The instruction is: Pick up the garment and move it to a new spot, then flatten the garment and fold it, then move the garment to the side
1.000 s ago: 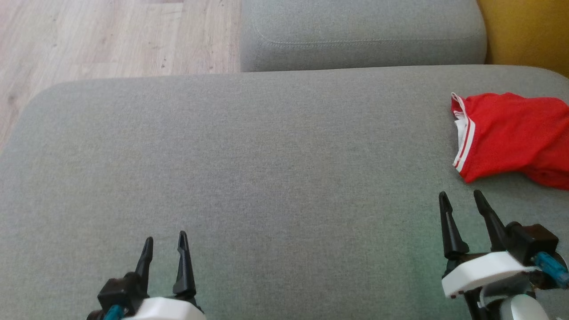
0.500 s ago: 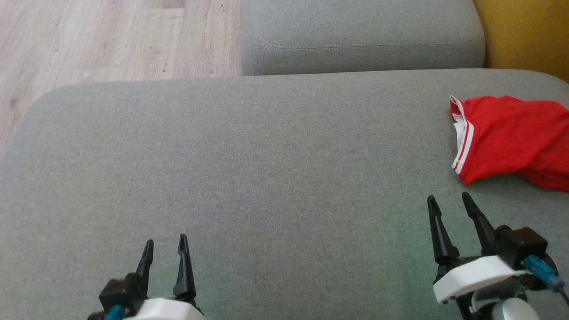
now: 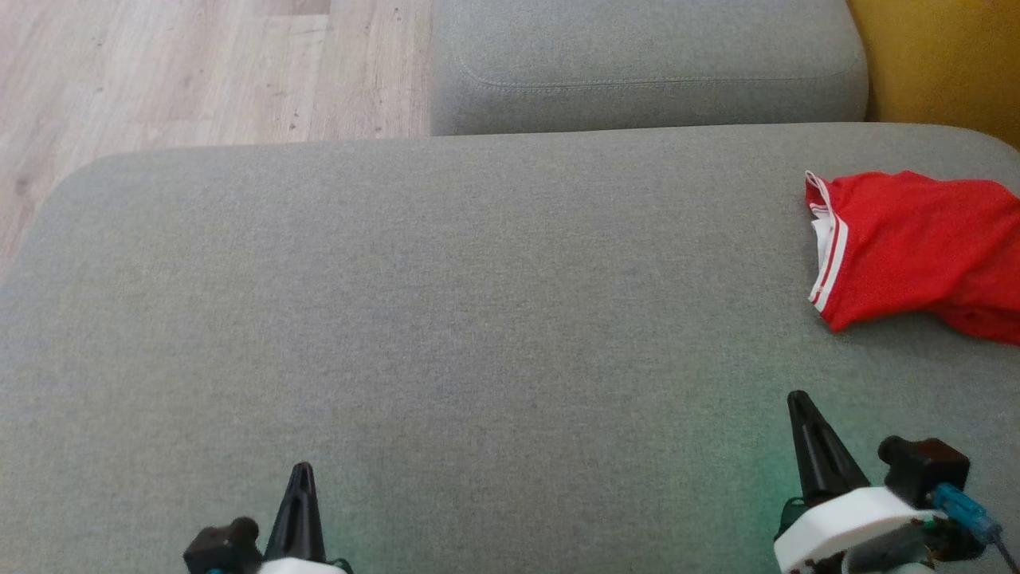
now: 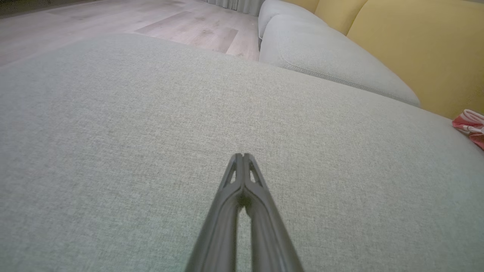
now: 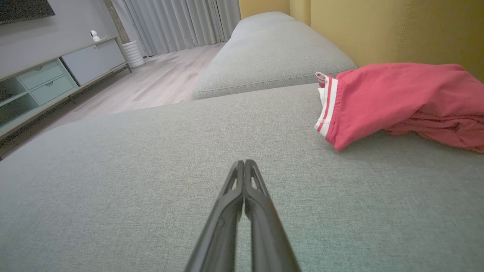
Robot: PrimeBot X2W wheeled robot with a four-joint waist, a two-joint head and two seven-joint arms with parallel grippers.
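The garment point(image 3: 916, 247) is a red piece with white-striped trim, lying crumpled at the right edge of the grey sofa cushion point(image 3: 446, 319). The right wrist view has the garment point(image 5: 397, 100) ahead and to the right, and a corner of the garment point(image 4: 470, 124) peeks in at the right edge of the left wrist view. My right gripper point(image 3: 799, 399) is shut and empty, low at the right, a little short of the garment. My left gripper point(image 3: 301, 470) is shut and empty at the lower left. Both wrist views show their fingertips point(image 4: 242, 155) point(image 5: 244, 162) pressed together above bare cushion.
A second grey cushion point(image 3: 645, 64) lies beyond the first. A yellow backrest point(image 3: 940, 56) rises at the right. Wooden floor point(image 3: 199, 64) lies past the cushion's far left edge. A low cabinet point(image 5: 45, 83) and curtains point(image 5: 177, 22) stand across the room.
Both grippers have gone from open to shut on nothing. Both have drawn back toward the lower edge of the head view. The garment has not moved.
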